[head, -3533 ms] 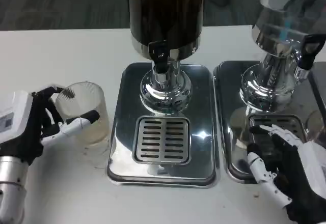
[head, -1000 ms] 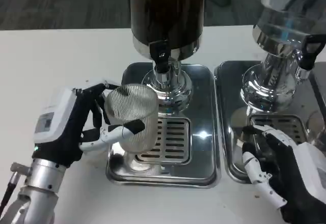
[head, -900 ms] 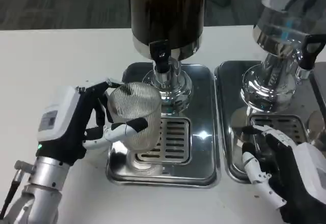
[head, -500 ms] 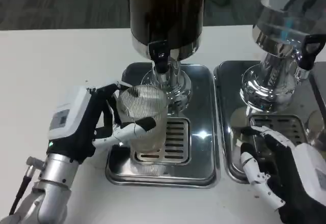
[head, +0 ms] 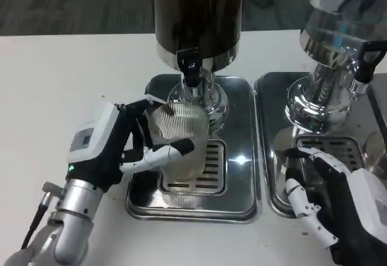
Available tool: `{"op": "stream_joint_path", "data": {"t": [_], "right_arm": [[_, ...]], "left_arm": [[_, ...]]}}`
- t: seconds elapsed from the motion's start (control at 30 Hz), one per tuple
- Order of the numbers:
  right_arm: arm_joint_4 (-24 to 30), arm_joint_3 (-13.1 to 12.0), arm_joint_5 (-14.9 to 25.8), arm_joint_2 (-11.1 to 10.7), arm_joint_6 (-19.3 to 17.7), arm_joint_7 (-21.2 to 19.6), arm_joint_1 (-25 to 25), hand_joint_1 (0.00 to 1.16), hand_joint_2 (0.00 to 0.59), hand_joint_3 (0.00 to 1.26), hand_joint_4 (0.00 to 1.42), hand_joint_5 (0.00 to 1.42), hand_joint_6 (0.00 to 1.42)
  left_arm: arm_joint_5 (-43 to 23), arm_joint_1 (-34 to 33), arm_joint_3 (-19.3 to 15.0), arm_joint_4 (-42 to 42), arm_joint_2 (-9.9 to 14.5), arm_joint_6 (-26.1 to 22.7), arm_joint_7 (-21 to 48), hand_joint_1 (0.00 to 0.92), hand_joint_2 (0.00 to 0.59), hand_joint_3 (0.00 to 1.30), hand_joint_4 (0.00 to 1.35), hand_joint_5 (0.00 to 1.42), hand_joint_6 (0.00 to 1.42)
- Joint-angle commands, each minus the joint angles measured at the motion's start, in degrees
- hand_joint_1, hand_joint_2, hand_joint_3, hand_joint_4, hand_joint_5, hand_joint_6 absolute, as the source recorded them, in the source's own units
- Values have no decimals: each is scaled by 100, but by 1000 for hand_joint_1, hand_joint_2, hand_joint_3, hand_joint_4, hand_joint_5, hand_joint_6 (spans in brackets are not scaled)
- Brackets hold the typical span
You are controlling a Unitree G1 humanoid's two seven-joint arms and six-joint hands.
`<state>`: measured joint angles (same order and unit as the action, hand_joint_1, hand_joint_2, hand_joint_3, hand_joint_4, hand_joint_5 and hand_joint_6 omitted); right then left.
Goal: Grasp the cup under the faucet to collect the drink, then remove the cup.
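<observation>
Because the drink has to fall straight into it, I hold the cup point(head: 179, 138) in my left hand point(head: 112, 145) right below the black faucet point(head: 189, 72). My fingers point(head: 162, 153) are wrapped around the cup's ribbed side, with one white and black finger across the front and others curled around its far side. The cup stands upright inside my fingers, so I think nothing would spill when the drink comes. Its open top sits just under the faucet, and its bottom is over the slotted grate point(head: 199, 168) of the shiny drip tray point(head: 237, 97). I cannot tell if the bottom touches the grate or floats a little above it. The cup looks see-through, and I cannot tell if any drink is in it yet.

Above my fingers is the dark drink tank point(head: 198, 9), which feeds the faucet. My grip is on the side of the cup, not the top, so the way in stays free.

My right hand point(head: 341, 208) waits off to the side, by the second tray point(head: 273, 133) under the other dispenser point(head: 338, 48). Its fingers are apart and hold nothing. I think it is ready to help with a tap.
</observation>
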<state>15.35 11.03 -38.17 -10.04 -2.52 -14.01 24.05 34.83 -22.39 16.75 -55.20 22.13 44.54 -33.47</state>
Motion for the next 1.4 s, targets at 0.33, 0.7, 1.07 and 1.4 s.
{"op": "stream_joint_path", "data": {"t": [0.33,0.7,1.07,1.4], "right_arm": [[43,-12,-19,1,-42,-46,42,140,462,339,211,159,285],[84,-13,-34,29,-26,-38,94,140,462,343,211,159,285],[139,-24,-19,24,-10,-4,128,140,462,347,211,159,286],[107,-23,27,34,-8,26,108,140,462,347,211,163,288]], "left_arm": [[130,-264,102,-204,-157,5,-94,241,95,724,1000,1103,1417],[224,-391,239,-501,-272,-162,-143,228,94,710,977,1071,1364],[311,-487,497,-831,-274,-371,-297,219,95,696,965,1056,1346],[288,-435,650,-846,-163,-354,-351,172,85,708,937,1044,1329]]}}
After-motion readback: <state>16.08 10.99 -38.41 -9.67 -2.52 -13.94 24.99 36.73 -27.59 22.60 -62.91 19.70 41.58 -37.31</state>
